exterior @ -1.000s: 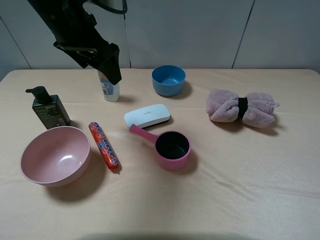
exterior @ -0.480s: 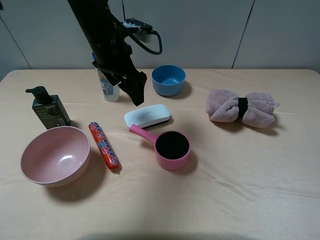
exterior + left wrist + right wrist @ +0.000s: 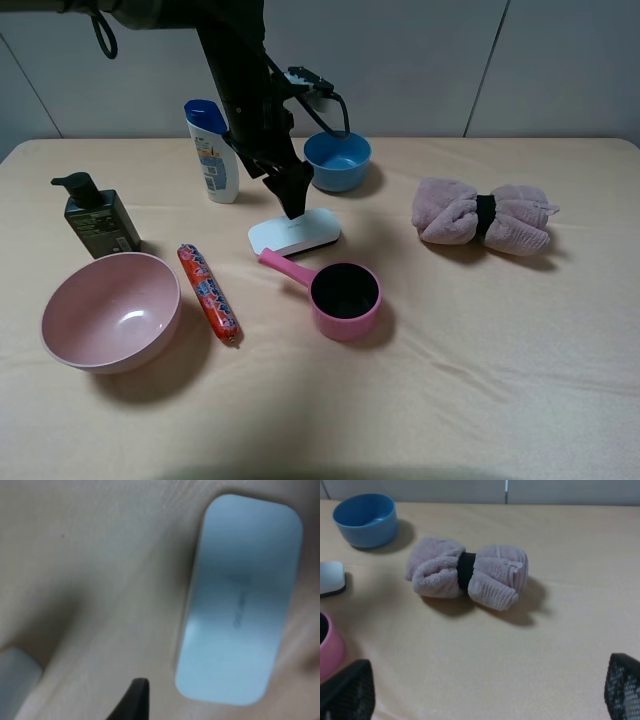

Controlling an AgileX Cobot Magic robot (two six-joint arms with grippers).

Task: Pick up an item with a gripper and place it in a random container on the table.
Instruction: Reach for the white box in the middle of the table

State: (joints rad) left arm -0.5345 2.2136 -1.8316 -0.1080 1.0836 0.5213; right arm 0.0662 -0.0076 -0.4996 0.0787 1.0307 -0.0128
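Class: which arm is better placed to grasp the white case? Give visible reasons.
Left. The left tool hangs just above the white case; the right tool sits farther off, with the case at its view's edge.
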